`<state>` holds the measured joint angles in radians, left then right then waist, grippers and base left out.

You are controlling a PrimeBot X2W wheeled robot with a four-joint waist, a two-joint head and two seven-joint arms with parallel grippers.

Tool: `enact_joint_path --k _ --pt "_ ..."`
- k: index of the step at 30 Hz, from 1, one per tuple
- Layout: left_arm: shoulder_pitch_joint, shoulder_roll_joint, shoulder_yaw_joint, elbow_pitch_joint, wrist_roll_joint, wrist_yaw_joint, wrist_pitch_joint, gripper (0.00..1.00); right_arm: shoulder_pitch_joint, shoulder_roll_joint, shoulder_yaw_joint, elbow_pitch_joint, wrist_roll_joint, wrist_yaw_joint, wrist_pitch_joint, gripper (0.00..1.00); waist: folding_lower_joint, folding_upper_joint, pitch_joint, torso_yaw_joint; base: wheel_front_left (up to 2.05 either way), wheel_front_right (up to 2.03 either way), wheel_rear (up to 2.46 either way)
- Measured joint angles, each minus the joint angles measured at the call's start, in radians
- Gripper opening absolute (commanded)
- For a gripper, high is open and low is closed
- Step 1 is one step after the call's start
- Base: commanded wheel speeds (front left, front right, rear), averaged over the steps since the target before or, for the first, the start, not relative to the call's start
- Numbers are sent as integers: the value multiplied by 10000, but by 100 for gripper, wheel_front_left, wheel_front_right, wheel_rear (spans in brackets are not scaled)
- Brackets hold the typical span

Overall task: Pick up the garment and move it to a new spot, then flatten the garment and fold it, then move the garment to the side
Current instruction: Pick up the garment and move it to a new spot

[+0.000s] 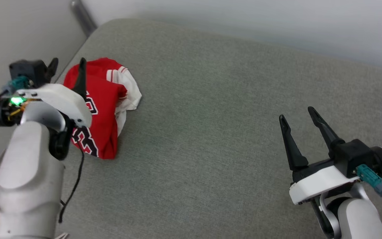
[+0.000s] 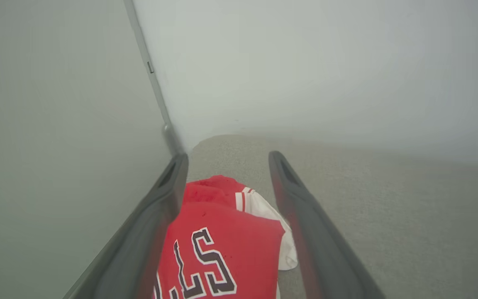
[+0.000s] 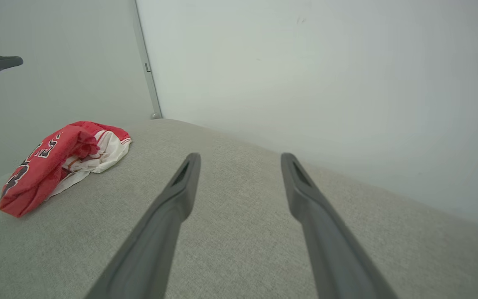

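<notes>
Red jersey-style garment (image 1: 103,109) lay crumpled in a loose heap, black white-outlined lettering partly showed on its upper face, white red-striped sleeve end spilled out at one side, sat near the far left corner of the grey fabric surface (image 1: 211,116)

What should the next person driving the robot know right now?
Left gripper: open, poised over the shirt, holding nothing.
Right gripper: open, empty, over the bare cushion.
Shirt: a crumpled heap at the cushion's left end, near the wall.
Done: nothing that shows; the shirt is not yet lifted.
Left: grab it, move it, flatten it, fold it, put it aside.
</notes>
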<state>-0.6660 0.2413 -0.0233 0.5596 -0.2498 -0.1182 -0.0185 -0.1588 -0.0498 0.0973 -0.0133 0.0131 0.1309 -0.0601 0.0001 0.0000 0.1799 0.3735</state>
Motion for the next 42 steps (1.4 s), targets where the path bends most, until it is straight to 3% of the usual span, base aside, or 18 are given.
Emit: enact_joint_path --k 9,15,18,19,20,21,22,26,27,28,34,42 --pt "-1656 1636 -518 2583 -1402 -123 3618 100 -765 0 132 -88 -138 0 -82 100 0 0 1576 -944 0 0 0" --pt "-1878 1944 -644 3929 -2642 -125 5354 100 -1137 -2 192 73 -150 0 -328 100 1 0 2353 -1470 0 0 0" --pt "-2052 2186 -556 4341 -3005 -130 5634 100 -1224 -2 276 163 -140 0 -416 100 0 0 2554 -1673 0 0 0" --pt "-2086 2176 -510 4475 -3093 -132 5659 96 -1249 -2 286 219 -127 0 -441 100 0 1 2597 -1720 0 0 0" --pt "-2152 2151 -479 4604 -3124 -132 5653 49 -1264 -2 284 249 -127 0 -453 100 0 0 2627 -1749 0 0 0" --pt "-2211 2136 -493 4700 -3127 -125 5565 28 -1274 -2 247 293 -127 0 -464 100 0 0 2634 -1753 0 0 0" --pt "-2237 2075 -489 4801 -3135 -125 5482 0 -1271 -2 217 341 -123 0 -485 100 0 1 2611 -1743 0 0 0" --pt "-2406 1824 -639 5060 -3041 -46 4884 0 -1240 -4 56 495 -115 0 -499 100 0 0 2411 -1554 0 0 0" --pt "-2411 1810 -690 5066 -2934 31 4506 0 -1228 -4 44 554 -113 0 -499 100 0 0 2330 -1514 0 0 0" --pt "-2551 1866 -876 4995 -2525 286 3252 0 -1218 -2 82 686 -17 0 -583 100 0 0 2051 -1400 0 0 0" --pt "-3244 1847 -1160 4627 -1927 708 926 0 -908 -2 -38 955 211 0 -750 100 0 0 1269 -1220 0 0 0" --pt "-3893 1482 -1551 4092 -1430 740 -1578 0 -346 -2 -211 1152 606 0 -903 100 -2 0 66 -1236 0 0 0"
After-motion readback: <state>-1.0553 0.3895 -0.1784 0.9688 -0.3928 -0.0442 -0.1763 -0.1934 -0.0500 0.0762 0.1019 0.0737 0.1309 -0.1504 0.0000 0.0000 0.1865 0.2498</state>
